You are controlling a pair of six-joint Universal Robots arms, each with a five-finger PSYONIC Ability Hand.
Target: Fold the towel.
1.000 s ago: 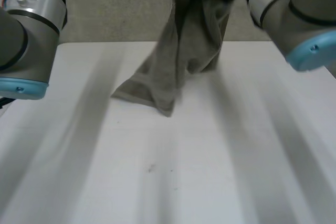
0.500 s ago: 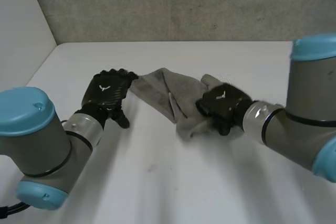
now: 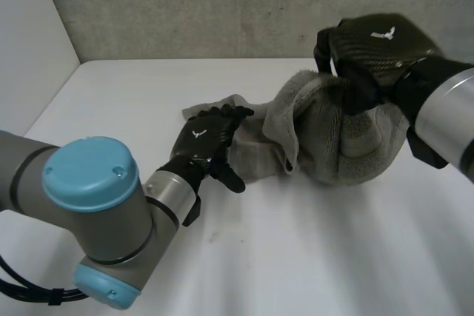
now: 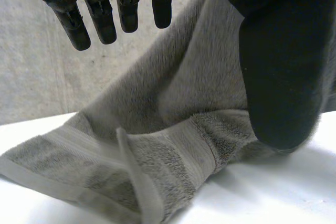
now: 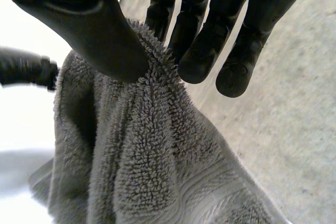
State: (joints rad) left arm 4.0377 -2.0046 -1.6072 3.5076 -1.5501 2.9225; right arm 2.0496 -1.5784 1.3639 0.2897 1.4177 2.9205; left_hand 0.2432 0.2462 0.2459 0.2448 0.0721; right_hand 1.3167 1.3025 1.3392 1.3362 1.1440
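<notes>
Your towel (image 3: 318, 138) is a grey bundle, one end hoisted off the desk (image 3: 296, 257) by your right hand (image 3: 370, 46), with thumb and fingers (image 5: 197, 51) pinching a terry ridge between them. It looks like a lift to shake it open. The other end lies flat under your left hand (image 3: 204, 142), fingers (image 4: 100, 14) straight and slightly spread, hovering above it. There's a small white emblem on each hand's back, no readable writing.

White matte worktop (image 3: 311, 257) with soft shadows on it. Behind it a rough grey wall (image 3: 185, 5), speckled, concrete-like, meets the worktop's far edge. On the left a plain white side wall (image 3: 26, 49) runs along the worktop's edge. Light is even and diffuse.
</notes>
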